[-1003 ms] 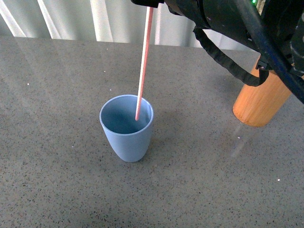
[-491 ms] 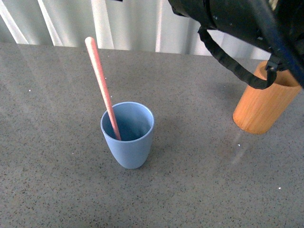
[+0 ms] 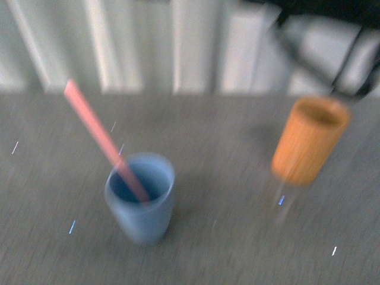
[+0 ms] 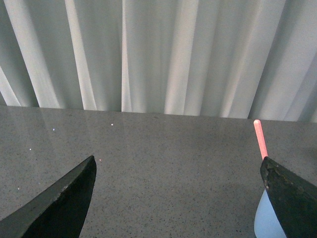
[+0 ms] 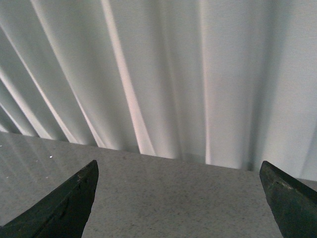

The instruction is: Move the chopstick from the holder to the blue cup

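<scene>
The left gripper (image 4: 178,198) is wide open and holds nothing: in the left wrist view its two dark fingers (image 4: 59,203) stand far apart at the lower corners of the frame, with bare grey table (image 4: 168,163) between them. The right gripper (image 5: 178,203) is the same, fingers spread wide to the lower corners and empty, with only table and the white curtain (image 5: 173,74) between them.

Beside the left gripper's finger at the lower right of that view, the upper end of the chopstick (image 4: 260,139) rises up, and a piece of the blue cup (image 4: 265,218) shows just under it.

The front view is blurred. In it the chopstick (image 3: 104,139) stands inside the blue cup (image 3: 141,205) in the lower left part of the frame; it leans toward the upper left and its top is far above the rim. The holder (image 3: 309,139) stands upright at the right of the frame, well apart from the cup. At the upper right corner something dark shows, with black cables (image 3: 350,59) hanging; it is too blurred to tell more.
</scene>
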